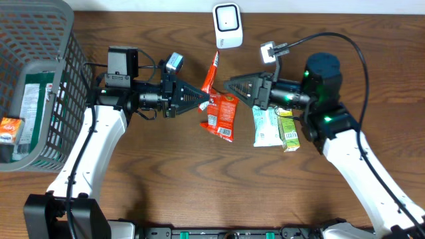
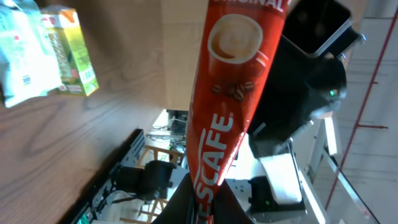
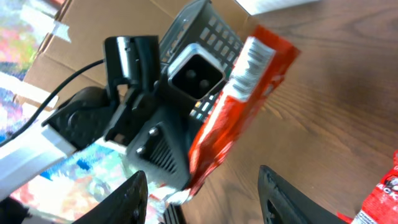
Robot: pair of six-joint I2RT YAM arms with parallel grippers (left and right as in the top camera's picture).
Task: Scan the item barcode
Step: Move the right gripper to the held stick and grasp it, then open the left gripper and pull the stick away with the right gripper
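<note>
Our left gripper (image 1: 201,99) is clamped on the lower end of the coffee sachet (image 1: 210,76), whose long axis points toward the scanner (image 1: 226,25); the right gripper (image 1: 230,85), jaws apart, stands just beside it

There are two arms, the left arm (image 1: 99,139) and the right arm (image 1: 362,162). Each carries one end effector, so there are two: the left end effector (image 1: 203,97) and the right end effector (image 1: 228,85). The one tabletop (image 1: 166,186) bears one white scanner (image 1: 227,25) and one wire basket (image 1: 40,33). The basket holds two packs, one green-and-white pack (image 1: 33,99) and one orange pack (image 1: 9,128). Outside the basket there are four goods: one red coffee stick (image 1: 211,73), one red snack bag (image 1: 223,114), one pale pouch (image 1: 265,126) and one green carton (image 1: 288,131).
</note>
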